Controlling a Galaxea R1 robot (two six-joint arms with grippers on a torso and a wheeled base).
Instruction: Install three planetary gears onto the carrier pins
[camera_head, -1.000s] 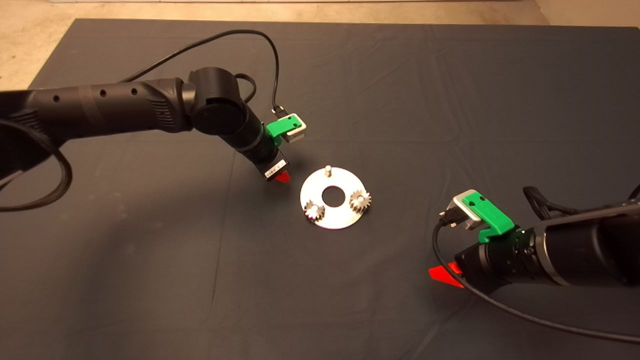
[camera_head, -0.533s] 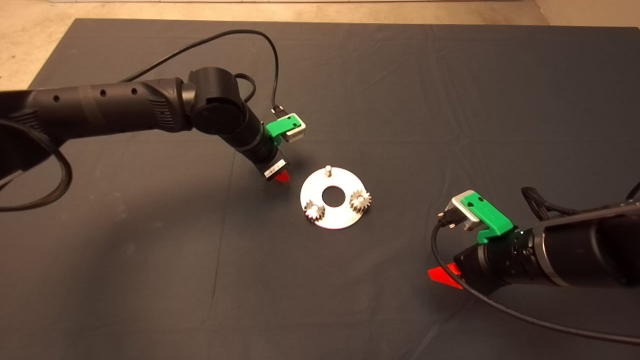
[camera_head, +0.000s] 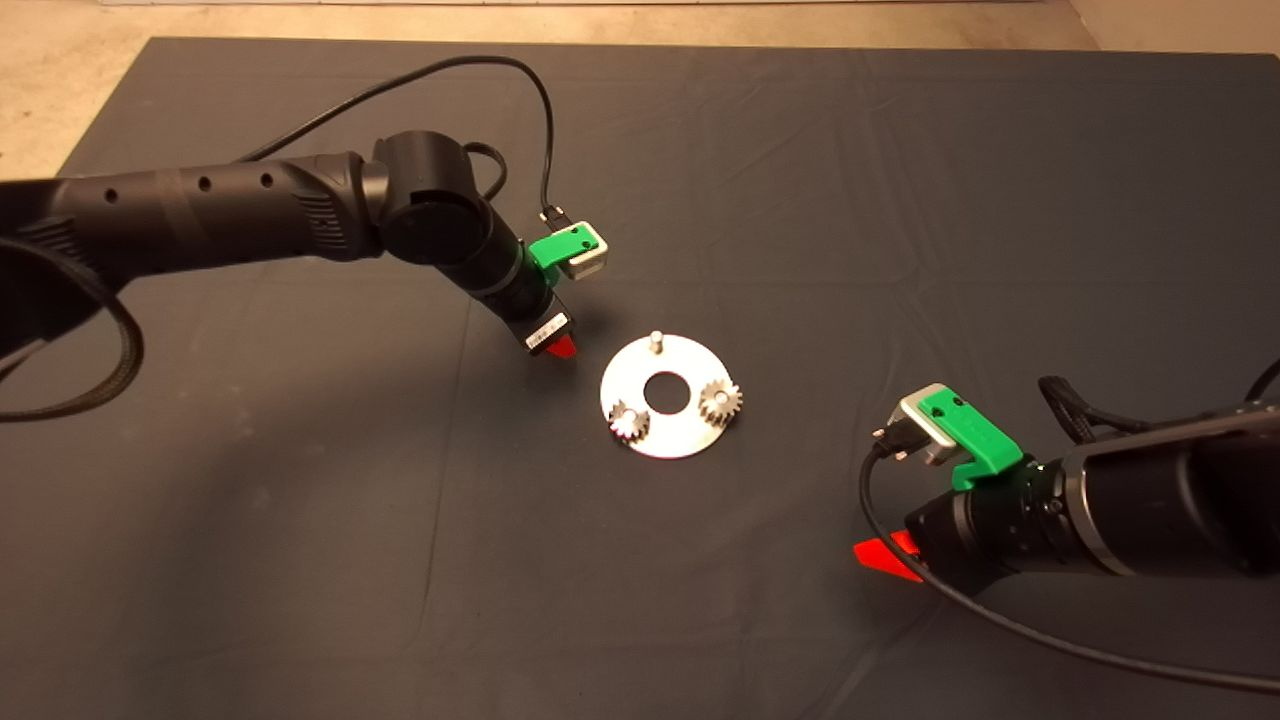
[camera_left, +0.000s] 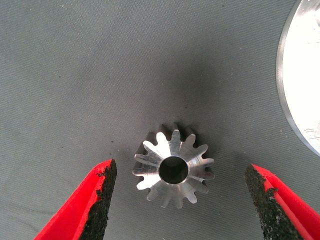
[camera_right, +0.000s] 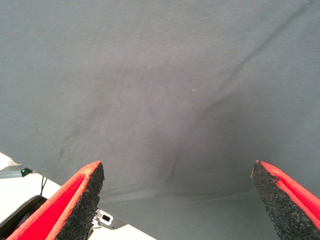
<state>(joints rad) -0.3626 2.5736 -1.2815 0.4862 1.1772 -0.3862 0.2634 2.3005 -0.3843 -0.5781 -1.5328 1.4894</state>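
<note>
Two gears (camera_head: 630, 420) sit on pins of the disc (camera_head: 668, 442); the far pin (camera_head: 656, 339) is bare, the left gripper (camera_left: 177, 200) spread wide around the third gear (camera_left: 173, 169), gripping nothing, the right gripper (camera_right: 177, 202) idle, wide open, near right.

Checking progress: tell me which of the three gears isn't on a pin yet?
The loose gear lying flat on the mat between the open left gripper; the others sit on the disc.
</note>
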